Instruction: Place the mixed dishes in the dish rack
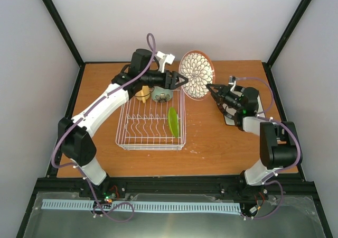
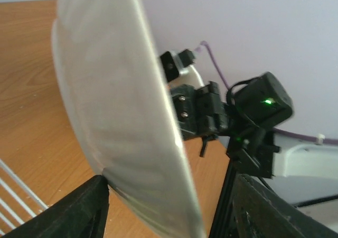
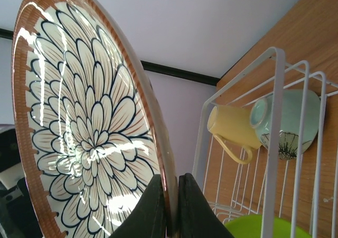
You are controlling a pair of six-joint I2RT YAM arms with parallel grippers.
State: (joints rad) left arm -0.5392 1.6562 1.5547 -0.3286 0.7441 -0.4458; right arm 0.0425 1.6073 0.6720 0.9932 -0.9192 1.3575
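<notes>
The petal-patterned red-rimmed plate (image 1: 197,74) is held upright in the air past the far right corner of the dish rack (image 1: 150,122). My right gripper (image 1: 210,87) is shut on its right rim, the fingertips pinching the edge (image 3: 170,206). My left gripper (image 1: 182,81) is open, its jaws wide on either side of the plate's left edge (image 2: 169,211). The plate's pale back (image 2: 121,116) rests against one finger (image 2: 79,211). In the rack stand a small lime-green plate (image 1: 173,121), a yellow cup (image 1: 142,95) and a pale mint bowl (image 1: 161,95).
A square dark-rimmed cream plate (image 1: 229,119) lies on the table, partly under my right arm. In the right wrist view the rack's wire corner (image 3: 272,116), the cup (image 3: 232,127) and the bowl (image 3: 288,121) are close beside the plate (image 3: 84,127).
</notes>
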